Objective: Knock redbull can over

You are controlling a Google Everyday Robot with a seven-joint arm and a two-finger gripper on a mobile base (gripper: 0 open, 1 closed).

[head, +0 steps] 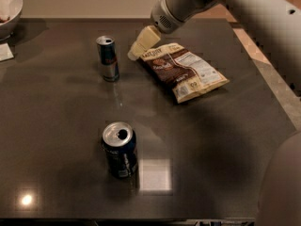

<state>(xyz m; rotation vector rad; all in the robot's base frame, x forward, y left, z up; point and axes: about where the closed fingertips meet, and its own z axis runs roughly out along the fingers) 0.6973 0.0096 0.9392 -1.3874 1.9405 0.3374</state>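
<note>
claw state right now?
Claw: open or closed cannot be told; it hovers just right of the upright redbull can, apart from it, above the left end of the snack bag.

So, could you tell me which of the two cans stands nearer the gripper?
The slim redbull can, close beside the gripper; the stouter navy can stands toward the front.

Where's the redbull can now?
In the camera view, the redbull can stands far back on the table, just left of the gripper hovering by the snack bag.
</note>
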